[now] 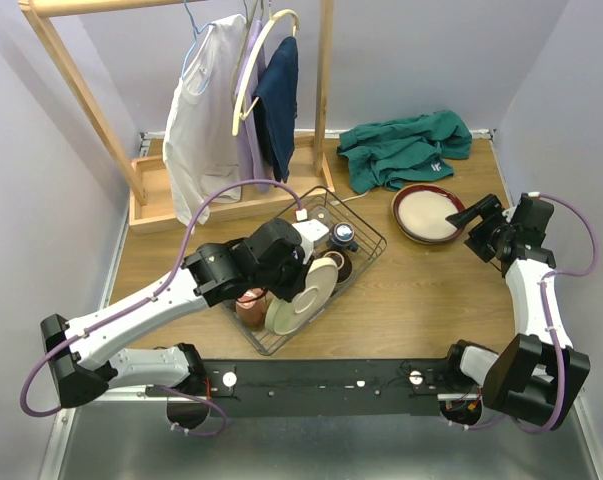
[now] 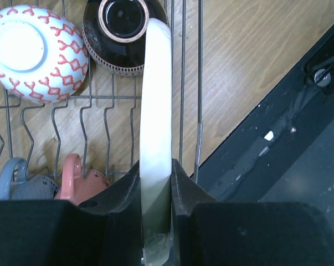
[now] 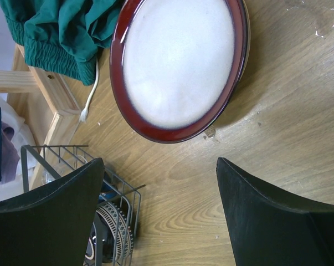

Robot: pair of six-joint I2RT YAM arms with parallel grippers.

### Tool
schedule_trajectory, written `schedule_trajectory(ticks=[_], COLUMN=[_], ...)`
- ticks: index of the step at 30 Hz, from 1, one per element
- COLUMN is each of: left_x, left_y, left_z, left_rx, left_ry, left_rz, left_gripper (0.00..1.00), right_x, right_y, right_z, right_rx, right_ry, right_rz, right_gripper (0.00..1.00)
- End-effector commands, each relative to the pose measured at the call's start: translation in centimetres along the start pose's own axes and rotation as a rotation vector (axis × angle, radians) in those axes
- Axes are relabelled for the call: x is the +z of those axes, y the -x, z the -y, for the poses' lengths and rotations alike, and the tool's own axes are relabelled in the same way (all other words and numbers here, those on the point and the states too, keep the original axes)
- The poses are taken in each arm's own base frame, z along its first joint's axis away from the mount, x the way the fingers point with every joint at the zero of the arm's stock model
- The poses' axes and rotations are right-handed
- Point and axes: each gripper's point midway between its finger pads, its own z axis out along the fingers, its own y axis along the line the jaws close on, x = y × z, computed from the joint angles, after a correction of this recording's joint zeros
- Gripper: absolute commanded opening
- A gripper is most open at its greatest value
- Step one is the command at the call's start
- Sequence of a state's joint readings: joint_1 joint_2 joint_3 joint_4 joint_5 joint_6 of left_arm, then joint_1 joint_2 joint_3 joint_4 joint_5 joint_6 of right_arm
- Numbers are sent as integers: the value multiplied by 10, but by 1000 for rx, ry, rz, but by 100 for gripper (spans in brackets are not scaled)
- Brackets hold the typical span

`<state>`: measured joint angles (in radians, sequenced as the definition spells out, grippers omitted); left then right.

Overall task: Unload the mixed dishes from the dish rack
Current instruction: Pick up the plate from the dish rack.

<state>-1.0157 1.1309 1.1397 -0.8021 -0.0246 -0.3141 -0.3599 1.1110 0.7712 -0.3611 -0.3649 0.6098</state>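
The black wire dish rack [image 1: 366,232] stands at the table's middle. My left gripper [image 1: 299,268] reaches into it and is shut on the rim of a cream plate [image 1: 303,298] that stands on edge. In the left wrist view the plate [image 2: 155,105] runs edge-on between my fingers [image 2: 184,185]. A white bowl with a red pattern [image 2: 31,52], a dark bowl [image 2: 122,33], a red cup [image 2: 78,180] and a grey cup [image 2: 14,174] lie in the rack [image 2: 183,83]. My right gripper [image 3: 160,163] is open and empty over bare wood beside a red-rimmed cream plate [image 3: 180,61].
A green cloth [image 1: 406,145] lies at the back right, touching the red-rimmed plate [image 1: 428,213]. A wooden clothes rack [image 1: 221,110] with hanging clothes stands at the back left. The rack's corner [image 3: 78,160] with a dark patterned bowl [image 3: 108,227] shows beside the left finger of my right gripper.
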Motion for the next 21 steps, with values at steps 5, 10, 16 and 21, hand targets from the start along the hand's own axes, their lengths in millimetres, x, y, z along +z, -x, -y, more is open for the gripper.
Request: schedule_trajectory(ticks=[5, 10, 16, 21], left_x=[-49, -65, -87, -93], left_y=[52, 61, 75, 85], left_z=[14, 15, 12, 5], left_rx=[77, 111, 188, 300], left_ry=[-57, -59, -43, -9], left_rz=[144, 159, 189, 207], left_gripper=[0, 0, 0, 0], right_x=[0, 1, -2, -9], right_y=[-1, -1, 3, 4], right_z=[-5, -7, -15, -27], right_rx=[-4, 2, 1, 13], right_ry=[26, 37, 56, 101], right_rz=[-4, -10, -8, -12], right_gripper=[89, 89, 89, 89])
